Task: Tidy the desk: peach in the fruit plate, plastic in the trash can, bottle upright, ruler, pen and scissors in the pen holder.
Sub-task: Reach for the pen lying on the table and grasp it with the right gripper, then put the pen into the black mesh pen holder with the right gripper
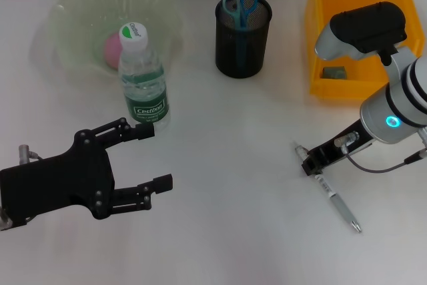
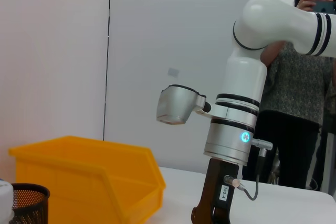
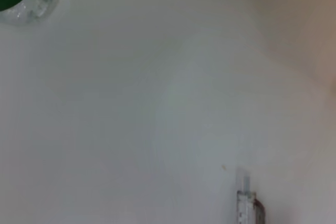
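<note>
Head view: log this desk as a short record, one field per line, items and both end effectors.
peach: in the fruit plate, pink peach behind the bottle
bottle: upright, beside the plate
scissors: standing in the pen holder, blue handles up
pen: lying flat on the desk
trash can: yellow bin, back right
left end effector: open, raised near the bottle, holding nothing
right end effector: at the pen's upper end; grip cannot be judged

The right gripper (image 1: 308,163) covers the upper end of the pen (image 1: 337,201), so its finger state cannot be told. Far from it, the bottle (image 1: 143,78) hides part of the peach (image 1: 111,49). Of the scissors (image 1: 239,7), only the handles rise from the pen holder (image 1: 243,38); the blades are hidden inside.
</note>
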Controlling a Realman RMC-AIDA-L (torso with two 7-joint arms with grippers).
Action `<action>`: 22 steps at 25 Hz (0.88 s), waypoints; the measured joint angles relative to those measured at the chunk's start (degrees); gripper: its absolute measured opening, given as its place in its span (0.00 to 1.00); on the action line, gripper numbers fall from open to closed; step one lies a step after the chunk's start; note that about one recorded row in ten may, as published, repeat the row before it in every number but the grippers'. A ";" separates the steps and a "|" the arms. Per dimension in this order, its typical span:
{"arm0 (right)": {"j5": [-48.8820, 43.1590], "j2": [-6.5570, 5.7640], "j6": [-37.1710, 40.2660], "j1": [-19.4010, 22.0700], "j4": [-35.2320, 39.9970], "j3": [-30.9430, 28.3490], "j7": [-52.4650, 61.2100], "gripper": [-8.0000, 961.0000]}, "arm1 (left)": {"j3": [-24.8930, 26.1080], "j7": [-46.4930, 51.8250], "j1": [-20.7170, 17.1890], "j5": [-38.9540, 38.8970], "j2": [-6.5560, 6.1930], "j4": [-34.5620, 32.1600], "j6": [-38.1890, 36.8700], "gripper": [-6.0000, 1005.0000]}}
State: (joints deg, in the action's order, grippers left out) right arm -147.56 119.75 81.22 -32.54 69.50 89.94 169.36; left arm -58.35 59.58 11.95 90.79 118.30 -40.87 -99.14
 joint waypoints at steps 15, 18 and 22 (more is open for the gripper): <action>-0.09 -0.05 0.55 1.23 4.42 1.18 0.00 0.19 | 0.09 -0.09 0.00 0.00 0.00 0.00 0.00 0.85; 0.57 -0.19 0.64 2.70 8.74 0.28 -0.07 0.18 | 0.09 -0.09 0.00 0.00 0.00 0.00 0.00 0.85; 5.04 -0.30 -2.03 5.47 16.15 -4.13 -2.51 0.18 | 0.09 -0.09 0.00 -0.02 0.00 0.00 0.00 0.85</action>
State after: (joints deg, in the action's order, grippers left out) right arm -142.52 119.45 79.19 -27.07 85.65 85.81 166.85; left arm -58.27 59.49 11.95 90.76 118.30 -40.87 -99.14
